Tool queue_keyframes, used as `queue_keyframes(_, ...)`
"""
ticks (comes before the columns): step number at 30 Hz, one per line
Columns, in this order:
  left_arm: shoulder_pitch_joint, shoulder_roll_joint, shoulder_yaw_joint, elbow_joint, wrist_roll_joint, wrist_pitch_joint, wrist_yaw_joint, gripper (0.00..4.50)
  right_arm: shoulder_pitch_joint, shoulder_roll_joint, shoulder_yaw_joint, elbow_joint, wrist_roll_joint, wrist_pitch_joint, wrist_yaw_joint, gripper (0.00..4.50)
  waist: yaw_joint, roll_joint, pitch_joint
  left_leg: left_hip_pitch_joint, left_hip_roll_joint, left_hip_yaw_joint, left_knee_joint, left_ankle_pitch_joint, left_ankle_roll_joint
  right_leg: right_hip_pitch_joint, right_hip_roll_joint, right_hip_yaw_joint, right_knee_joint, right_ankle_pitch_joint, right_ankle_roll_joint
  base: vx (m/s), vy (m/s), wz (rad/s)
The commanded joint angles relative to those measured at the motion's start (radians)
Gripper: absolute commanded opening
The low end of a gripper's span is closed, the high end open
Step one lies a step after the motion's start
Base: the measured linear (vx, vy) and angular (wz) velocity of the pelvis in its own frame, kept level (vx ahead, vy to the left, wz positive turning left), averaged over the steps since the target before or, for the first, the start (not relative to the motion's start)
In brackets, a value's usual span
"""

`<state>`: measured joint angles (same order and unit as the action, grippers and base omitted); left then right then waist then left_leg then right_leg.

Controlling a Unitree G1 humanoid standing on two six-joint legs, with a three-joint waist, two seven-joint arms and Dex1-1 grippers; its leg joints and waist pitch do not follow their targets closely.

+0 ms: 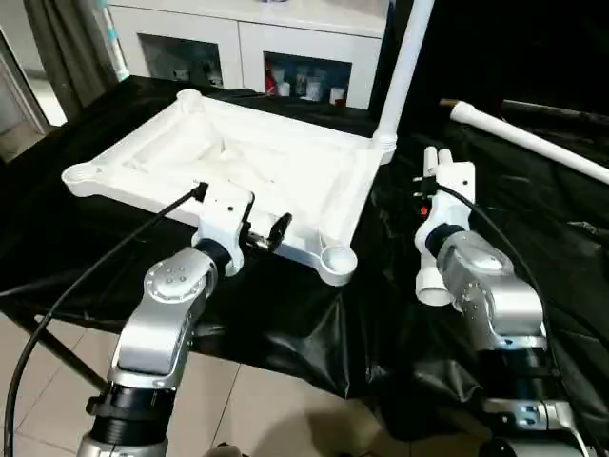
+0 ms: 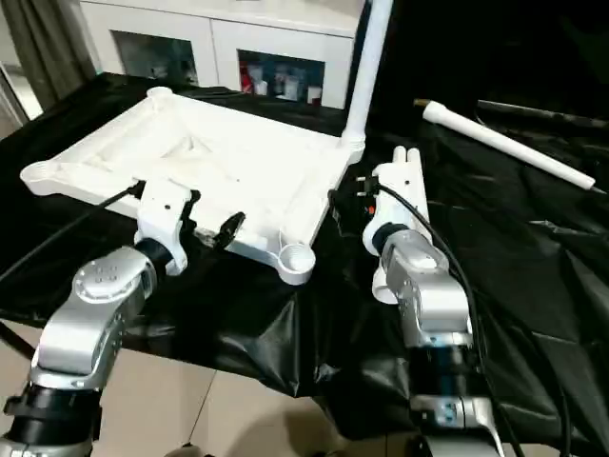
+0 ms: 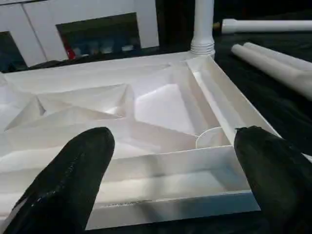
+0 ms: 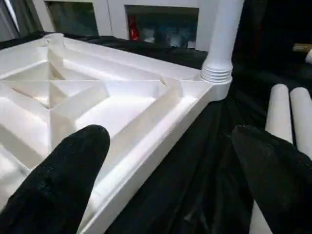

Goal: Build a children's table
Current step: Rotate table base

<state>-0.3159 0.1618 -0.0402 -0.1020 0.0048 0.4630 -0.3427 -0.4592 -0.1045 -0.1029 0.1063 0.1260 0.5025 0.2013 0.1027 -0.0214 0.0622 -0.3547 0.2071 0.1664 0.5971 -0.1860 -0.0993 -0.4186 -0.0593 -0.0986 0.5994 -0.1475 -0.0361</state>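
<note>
Grippers both stand spread wide and empty. The left gripper [image 3: 165, 180] hovers just over the near rim of the tabletop [image 1: 238, 152], which lies ribbed side up on the black cloth [image 1: 285, 314]. The right gripper [image 4: 170, 180] hangs over bare cloth just right of the tabletop's right edge, with two loose legs [image 4: 287, 117] lying side by side beside it. One leg [image 1: 404, 67] already stands upright in the far right socket; another leg [image 1: 533, 143] lies well apart at the far right.

The near right socket [image 1: 338, 259] is open and closest to both arms, so it looks the sensible next target. To do this well, the right gripper should likely take a loose leg near its middle, lift it upright, and centre its end squarely over the socket before pressing down. The left could pinch the near rim to stop the tabletop sliding on the slick cloth.
</note>
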Motion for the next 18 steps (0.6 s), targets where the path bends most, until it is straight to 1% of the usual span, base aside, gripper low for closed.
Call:
queue_keyframes(1,0.014,-0.002,-0.006,-0.007,0.02,-0.029,0.023,4.5,0.033,0.004,0.019,-0.046,0.013,0.001,-0.002,4.49,0.003,0.0,-0.07,-0.002,0.008,-0.003,-0.069,-0.205,0.03,0.053,-0.07,0.045,-0.096,-0.442,0.003,0.0,0.0,0.0)
queue_keyframes(2,0.022,-0.001,-0.008,-0.006,0.026,-0.033,0.03,4.5,0.047,0.008,0.022,-0.06,0.018,-0.002,0.002,4.49,0.003,-0.001,-0.072,-0.001,0.008,-0.004,-0.069,-0.207,0.029,0.054,-0.07,0.045,-0.096,-0.445,0.009,0.0,0.0,0.0)
queue_keyframes(4,0.028,-0.001,-0.01,-0.006,0.028,-0.036,0.036,4.5,0.056,0.012,0.023,-0.069,0.021,-0.002,0.005,4.49,0.004,-0.001,-0.073,-0.001,0.009,-0.004,-0.069,-0.205,0.031,0.053,-0.071,0.045,-0.096,-0.439,0.009,0.0,0.0,0.0)
queue_keyframes(5,0.042,-0.003,-0.011,-0.01,0.033,-0.039,0.047,4.5,0.077,0.016,0.028,-0.089,0.019,-0.003,0.006,4.49,0.004,-0.002,-0.072,-0.003,0.011,-0.005,-0.07,-0.201,0.032,0.053,-0.07,0.046,-0.094,-0.429,0.007,0.0,0.0,0.0)
queue_keyframes(6,0.056,-0.006,-0.013,-0.016,0.035,-0.041,0.058,4.5,0.099,0.018,0.034,-0.109,0.016,-0.001,0.005,4.49,0.003,-0.006,-0.071,-0.005,0.011,-0.005,-0.071,-0.2,0.031,0.054,-0.07,0.046,-0.093,-0.427,0.008,0.0,0.0,0.0)
queue_keyframes(7,0.067,-0.009,-0.014,-0.022,0.037,-0.042,0.066,4.5,0.117,0.018,0.04,-0.125,0.011,0.001,0.003,4.49,0.004,-0.004,-0.073,-0.004,0.012,-0.005,-0.071,-0.196,0.031,0.054,-0.071,0.047,-0.092,-0.419,0.006,0.0,0.0,0.0)
queue_keyframes(8,0.076,-0.01,-0.016,-0.027,0.04,-0.04,0.072,4.5,0.132,0.018,0.044,-0.138,0.008,0.002,0.003,4.49,0.003,-0.006,-0.072,-0.005,0.013,-0.005,-0.071,-0.196,0.032,0.054,-0.071,0.047,-0.091,-0.411,0.004,0.0,0.0,0.0)
queue_keyframes(9,0.081,-0.011,-0.018,-0.03,0.042,-0.039,0.075,4.5,0.141,0.017,0.047,-0.144,0.006,0.003,0.004,4.49,0.004,-0.005,-0.072,-0.004,0.012,-0.004,-0.071,-0.199,0.033,0.053,-0.071,0.048,-0.093,-0.414,0.002,0.0,0.0,0.0)
queue_keyframes(10,0.086,-0.009,-0.021,-0.032,0.044,-0.041,0.076,4.5,0.148,0.017,0.049,-0.15,0.005,0.004,0.003,4.49,0.004,-0.007,-0.072,-0.003,0.013,-0.005,-0.072,-0.201,0.033,0.053,-0.071,0.048,-0.093,-0.414,0.002,0.0,0.0,0.0)
queue_keyframes(13,0.097,-0.005,-0.024,-0.037,0.05,-0.044,0.08,4.5,0.166,0.02,0.056,-0.161,0.005,0.005,-0.007,4.49,0.003,-0.008,-0.068,-0.002,0.012,-0.005,-0.072,-0.221,0.033,0.051,-0.072,0.047,-0.097,-0.442,0.007,0.0,0.0,0.0)
queue_keyframes(16,0.098,-0.002,-0.025,-0.038,0.053,-0.045,0.085,4.5,0.169,0.024,0.056,-0.167,0.008,0.006,-0.015,4.49,0.003,-0.008,-0.067,-0.001,0.01,-0.005,-0.072,-0.228,0.032,0.049,-0.072,0.046,-0.102,-0.474,0.021,0.0,0.0,0.0)
queue_keyframes(17,0.096,0.001,-0.026,-0.037,0.054,-0.044,0.085,4.5,0.169,0.027,0.056,-0.169,0.008,0.006,-0.019,4.49,0.004,-0.004,-0.068,-0.001,0.01,-0.006,-0.072,-0.227,0.029,0.05,-0.072,0.046,-0.101,-0.468,0.023,0.0,0.0,0.0)
queue_keyframes(18,0.095,0.003,-0.027,-0.035,0.055,-0.044,0.085,4.5,0.168,0.029,0.057,-0.168,0.008,0.006,-0.021,4.49,0.003,-0.005,-0.068,-0.002,0.01,-0.006,-0.072,-0.226,0.029,0.05,-0.072,0.046,-0.101,-0.464,0.023,0.0,0.0,0.0)
